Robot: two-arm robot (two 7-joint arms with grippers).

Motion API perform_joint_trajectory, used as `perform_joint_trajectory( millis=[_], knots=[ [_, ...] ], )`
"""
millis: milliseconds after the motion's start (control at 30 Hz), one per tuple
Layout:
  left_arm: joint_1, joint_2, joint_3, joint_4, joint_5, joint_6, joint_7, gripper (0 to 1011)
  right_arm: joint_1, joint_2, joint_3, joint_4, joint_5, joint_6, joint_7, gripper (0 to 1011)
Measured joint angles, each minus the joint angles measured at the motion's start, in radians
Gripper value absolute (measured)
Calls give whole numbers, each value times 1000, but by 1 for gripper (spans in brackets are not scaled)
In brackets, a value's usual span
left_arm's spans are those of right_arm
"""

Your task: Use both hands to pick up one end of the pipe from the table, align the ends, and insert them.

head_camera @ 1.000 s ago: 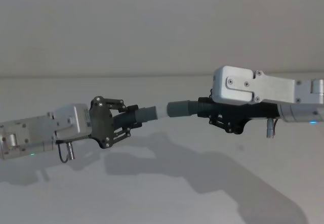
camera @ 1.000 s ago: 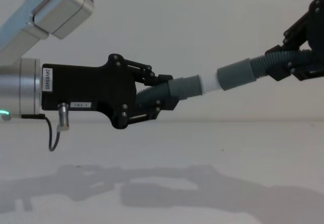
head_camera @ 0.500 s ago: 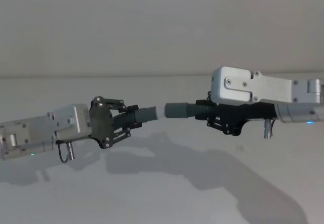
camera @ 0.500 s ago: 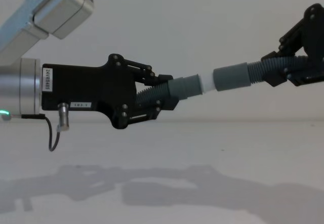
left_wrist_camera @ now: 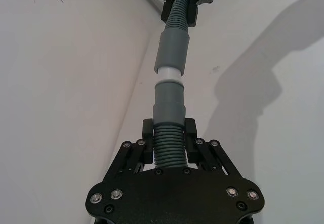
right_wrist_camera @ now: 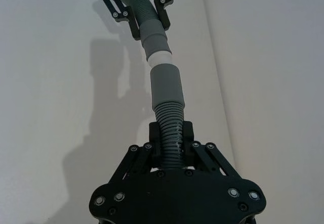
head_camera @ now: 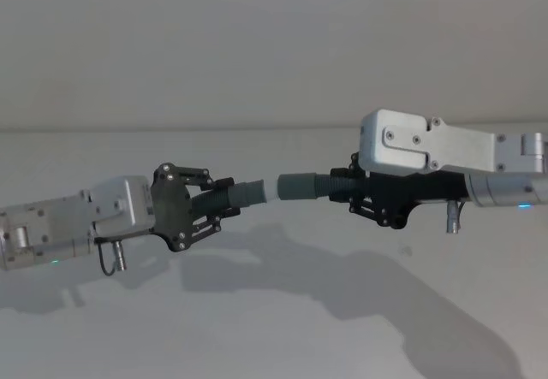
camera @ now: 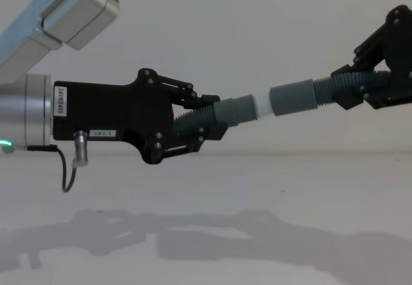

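Left gripper and right gripper each clamp a hose piece (white tip entering cuff).

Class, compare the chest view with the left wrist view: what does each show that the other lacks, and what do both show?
Chest view alone: the left gripper's boxy black body from the side, with its silver wrist and a dangling cable.

Left wrist view alone: the two hose pieces seen lengthwise, in line with each other.

Both: the white tip partly inside the grey cuff, and the right gripper holding the far piece.
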Motion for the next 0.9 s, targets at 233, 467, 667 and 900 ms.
perform_joint_trajectory(
  millis=[233,467,667,900],
  knots=[
    [0,0,0,0,0,0,0,320,1,0,0,2,5,-3,-4,222],
    [0,0,0,0,0,0,0,320,1,0,0,4,8,-4,-5,223],
    [0,0,0,0,0,0,0,320,1,0,0,4,9,-5,-5,223],
    [0,0,0,0,0,0,0,320,1,0,0,5,9,-6,-6,222]
  ],
)
